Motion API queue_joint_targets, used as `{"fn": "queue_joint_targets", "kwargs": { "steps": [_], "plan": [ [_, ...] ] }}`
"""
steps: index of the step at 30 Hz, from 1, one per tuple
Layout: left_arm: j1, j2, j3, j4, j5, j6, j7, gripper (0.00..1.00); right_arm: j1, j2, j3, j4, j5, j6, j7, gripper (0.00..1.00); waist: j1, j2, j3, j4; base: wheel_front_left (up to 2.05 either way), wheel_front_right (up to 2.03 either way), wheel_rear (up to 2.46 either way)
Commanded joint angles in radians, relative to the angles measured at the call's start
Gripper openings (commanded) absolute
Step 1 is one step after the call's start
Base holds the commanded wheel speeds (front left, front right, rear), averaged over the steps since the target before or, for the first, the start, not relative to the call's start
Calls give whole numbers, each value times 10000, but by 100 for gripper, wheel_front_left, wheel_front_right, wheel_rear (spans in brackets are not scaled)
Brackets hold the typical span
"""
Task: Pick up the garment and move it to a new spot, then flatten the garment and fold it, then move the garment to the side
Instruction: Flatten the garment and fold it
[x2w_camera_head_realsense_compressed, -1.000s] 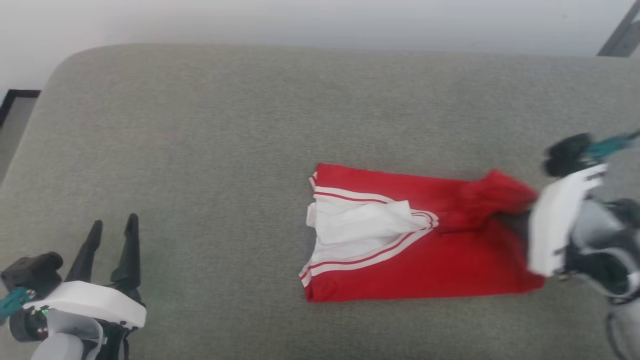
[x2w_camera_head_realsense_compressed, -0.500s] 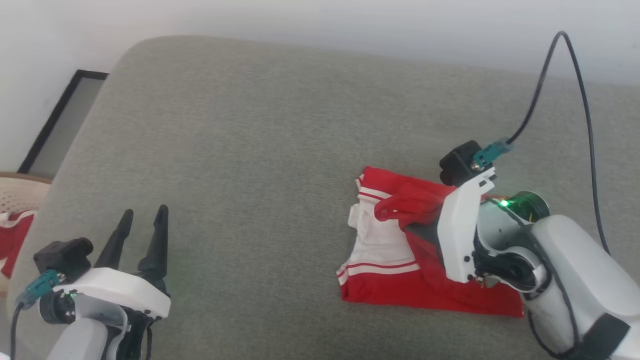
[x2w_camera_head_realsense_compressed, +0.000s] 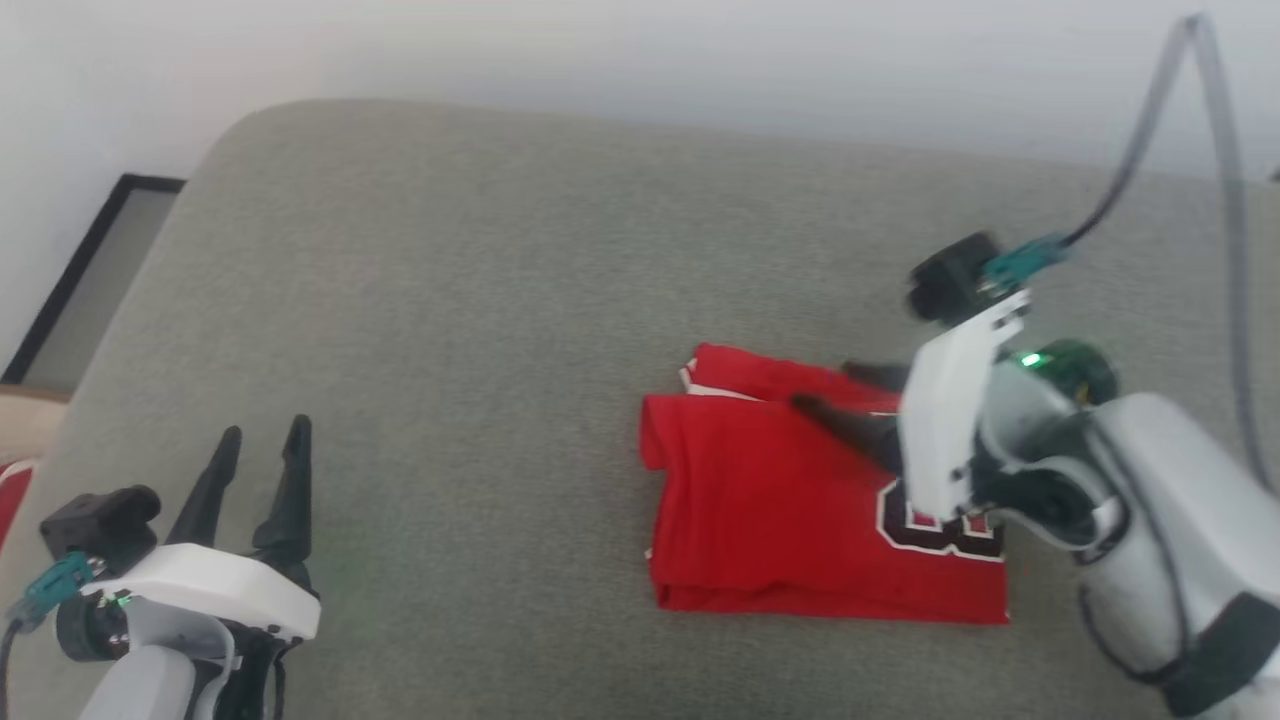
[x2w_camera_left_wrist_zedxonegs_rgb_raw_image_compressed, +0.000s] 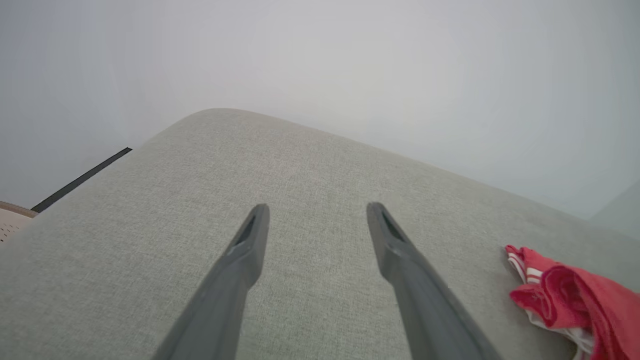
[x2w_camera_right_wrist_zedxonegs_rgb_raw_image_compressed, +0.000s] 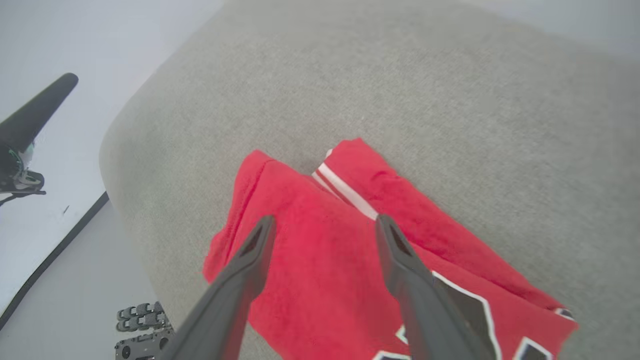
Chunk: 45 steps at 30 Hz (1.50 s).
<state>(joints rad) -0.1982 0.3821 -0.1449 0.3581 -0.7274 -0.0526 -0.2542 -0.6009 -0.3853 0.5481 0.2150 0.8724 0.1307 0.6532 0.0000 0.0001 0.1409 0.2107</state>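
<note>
The garment (x2w_camera_head_realsense_compressed: 790, 510) lies folded on the grey cushion as a red rectangle, with part of its dark, white-outlined number showing at the right end. A bit of striped trim peeks out at its far edge. My right gripper (x2w_camera_head_realsense_compressed: 828, 388) hovers open just above the garment's far side, fingers pointing left, with nothing between them. The right wrist view shows the same open fingers (x2w_camera_right_wrist_zedxonegs_rgb_raw_image_compressed: 325, 220) over the red cloth (x2w_camera_right_wrist_zedxonegs_rgb_raw_image_compressed: 325, 270). My left gripper (x2w_camera_head_realsense_compressed: 263, 432) stands open and empty at the lower left, well apart from the garment. In the left wrist view its fingers (x2w_camera_left_wrist_zedxonegs_rgb_raw_image_compressed: 317, 207) frame bare cushion, with the garment's edge (x2w_camera_left_wrist_zedxonegs_rgb_raw_image_compressed: 565, 295) at the right.
The grey cushion (x2w_camera_head_realsense_compressed: 450, 300) ends in a rounded corner at the far left, against a pale wall. A dark-framed panel (x2w_camera_head_realsense_compressed: 90, 260) lies on the floor left of it. A pale basket with red cloth (x2w_camera_head_realsense_compressed: 15, 450) sits at the left edge. A cable (x2w_camera_head_realsense_compressed: 1225, 200) arcs above my right arm.
My right gripper carried the lifted red flap leftward over the white sleeve, then opened and let it go. The garment now lies folded with its number up. The camera also shifted.
</note>
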Motion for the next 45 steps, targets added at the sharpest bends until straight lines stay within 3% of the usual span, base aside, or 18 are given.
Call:
{"fn": "queue_joint_targets", "kwargs": {
  "steps": [1, 10, 17, 28, 35, 45],
  "plan": [
    [82, 60, 53, -57, 31, 1, -45, 100, -28, -181, -120, -88, -62, 0, -144, 100, 0, -1, -55, -214, 0, 0, 0],
    [446, 332, 362, -310, 150, 139, -80, 100, 696, -1159, -1392, -358, -587, 0, -1906, 100, 0, -1, -276, -1189, 0, 0, 0],
    [855, 577, 561, -464, 266, 231, -98, 100, 1719, -1599, -2309, -183, -1307, 0, -4214, 100, 0, -1, -521, -1776, 0, 0, 0],
    [1414, 784, 670, -531, 322, 163, -114, 100, 3013, -1617, -2717, 1021, -2272, 0, -7578, 100, 0, -1, -907, -2176, 0, 0, 0],
    [1803, 863, 833, -520, 416, 66, -109, 100, 3637, -1278, -3083, 1624, -2746, 0, -8541, 100, 0, -1, -1256, -2288, 0, 0, 0],
    [2168, 779, 1264, -682, 739, -10, -117, 100, 4347, -938, -3667, 1580, -2940, 0, -8936, 100, 0, -1, -1449, -2299, 0, 0, 0]
  ]
}}
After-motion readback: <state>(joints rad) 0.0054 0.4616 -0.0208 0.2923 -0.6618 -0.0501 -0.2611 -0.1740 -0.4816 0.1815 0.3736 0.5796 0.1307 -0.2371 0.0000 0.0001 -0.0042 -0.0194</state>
